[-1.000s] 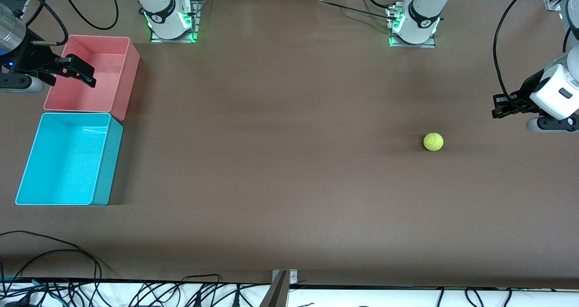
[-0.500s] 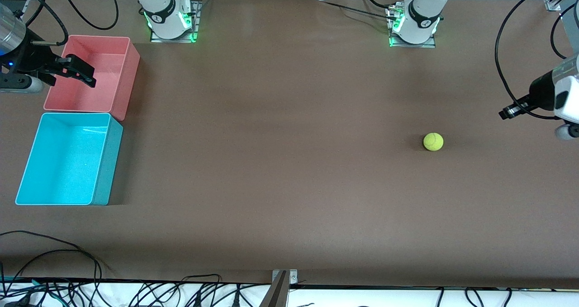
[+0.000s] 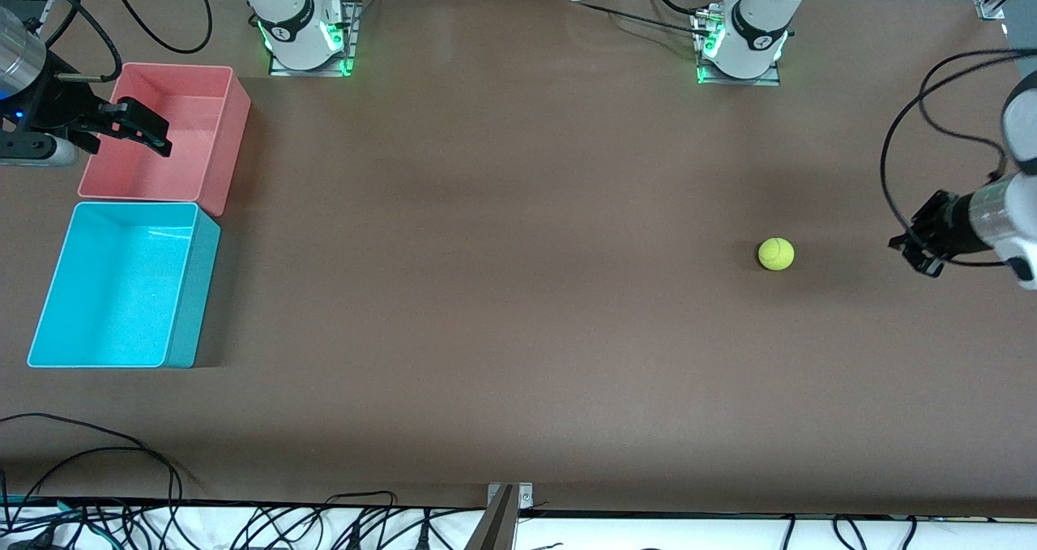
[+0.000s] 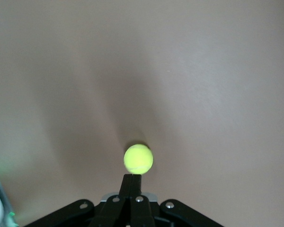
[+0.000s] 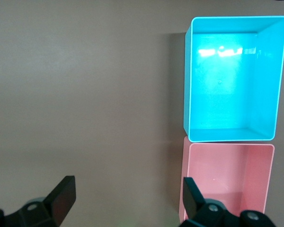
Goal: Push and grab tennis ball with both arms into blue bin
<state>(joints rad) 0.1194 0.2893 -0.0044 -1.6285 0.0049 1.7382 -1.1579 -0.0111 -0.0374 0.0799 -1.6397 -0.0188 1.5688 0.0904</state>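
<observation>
Partly cut off, left pincer (image 3: 915, 250) shut near tennis ball (image 3: 776, 253).

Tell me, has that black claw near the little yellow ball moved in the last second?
Yes. The left gripper has swung lower in the front view, now level with the tennis ball, which has not moved.

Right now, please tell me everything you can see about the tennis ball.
The tennis ball is small, round, fuzzy and yellow-green, with a faint pale seam. It rests alone on the bare brown table, toward the left arm's end; nothing touches it. The left gripper, fingers shut, points down from well above it with a gap between them. The blue bin stands at the right arm's end.
</observation>
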